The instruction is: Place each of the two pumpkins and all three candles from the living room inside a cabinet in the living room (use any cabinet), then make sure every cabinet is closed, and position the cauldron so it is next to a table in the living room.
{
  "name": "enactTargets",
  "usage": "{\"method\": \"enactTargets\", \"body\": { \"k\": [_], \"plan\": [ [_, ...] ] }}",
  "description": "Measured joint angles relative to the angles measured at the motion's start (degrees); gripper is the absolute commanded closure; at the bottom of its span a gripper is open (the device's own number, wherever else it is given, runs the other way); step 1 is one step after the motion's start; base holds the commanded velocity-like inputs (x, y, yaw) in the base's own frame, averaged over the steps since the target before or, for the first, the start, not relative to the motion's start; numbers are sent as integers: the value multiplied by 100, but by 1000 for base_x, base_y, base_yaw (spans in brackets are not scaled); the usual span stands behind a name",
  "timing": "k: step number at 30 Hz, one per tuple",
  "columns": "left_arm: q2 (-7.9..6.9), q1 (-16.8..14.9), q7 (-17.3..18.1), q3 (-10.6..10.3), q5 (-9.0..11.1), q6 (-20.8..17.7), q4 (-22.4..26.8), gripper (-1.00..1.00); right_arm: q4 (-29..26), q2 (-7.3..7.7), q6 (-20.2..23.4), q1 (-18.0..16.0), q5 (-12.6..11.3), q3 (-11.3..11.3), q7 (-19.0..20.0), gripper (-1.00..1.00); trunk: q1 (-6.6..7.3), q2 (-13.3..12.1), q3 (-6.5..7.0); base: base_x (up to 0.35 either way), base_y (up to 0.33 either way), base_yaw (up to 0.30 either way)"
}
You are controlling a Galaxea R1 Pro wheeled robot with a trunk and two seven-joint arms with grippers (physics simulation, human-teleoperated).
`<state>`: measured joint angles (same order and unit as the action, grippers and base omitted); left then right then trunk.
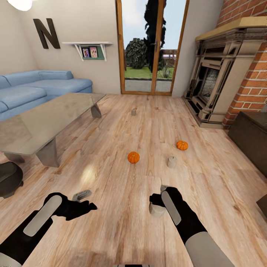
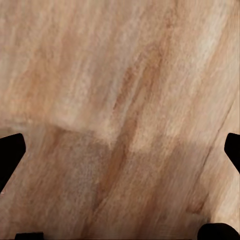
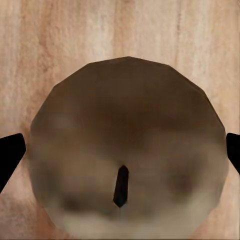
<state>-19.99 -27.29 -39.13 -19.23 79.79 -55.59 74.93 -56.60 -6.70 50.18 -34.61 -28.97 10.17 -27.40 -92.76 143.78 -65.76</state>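
Two orange pumpkins (image 1: pixel 133 157) (image 1: pixel 182 145) sit on the wood floor ahead of me. One cream candle (image 1: pixel 171 161) stands beside them and another candle (image 1: pixel 134 111) farther off near the glazed doors. A third candle (image 1: pixel 157 210) (image 3: pixel 125 130) stands directly under my right gripper (image 1: pixel 157 199) (image 3: pixel 121 155), which is open with a finger on each side of it. My left gripper (image 1: pixel 85 201) (image 2: pixel 121 152) hangs open over bare floor. The dark cauldron (image 1: pixel 9 178) rests at the left edge, by the glossy grey table (image 1: pixel 37 122). A dark-brown cabinet (image 1: pixel 252 137) stands at the right.
A blue sofa (image 1: pixel 33 89) runs behind the table at the left. The beige-and-black fireplace surround (image 1: pixel 218 74) and brick chimney (image 1: pixel 252 85) fill the right wall, with glazed doors (image 1: pixel 150 48) at the back. Open floor lies between table and cabinet.
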Motion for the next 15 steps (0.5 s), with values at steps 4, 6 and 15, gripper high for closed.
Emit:
{"method": "enactTargets", "body": {
  "k": [4,6,15],
  "plan": [
    [18,0,-1,19,-386,-5,-95,-100,-91,0,41,1,-5,5,-1,100,10,-5,89,0,0,0],
    [24,0,0,15,-471,-7,-109,-100,-105,2,47,1,0,9,-2,100,15,-8,133,0,0,0],
    [62,-2,0,-26,-513,-6,-82,-100,-113,2,60,2,-4,10,-1,100,38,-20,332,0,0,-211]
  ]
}}
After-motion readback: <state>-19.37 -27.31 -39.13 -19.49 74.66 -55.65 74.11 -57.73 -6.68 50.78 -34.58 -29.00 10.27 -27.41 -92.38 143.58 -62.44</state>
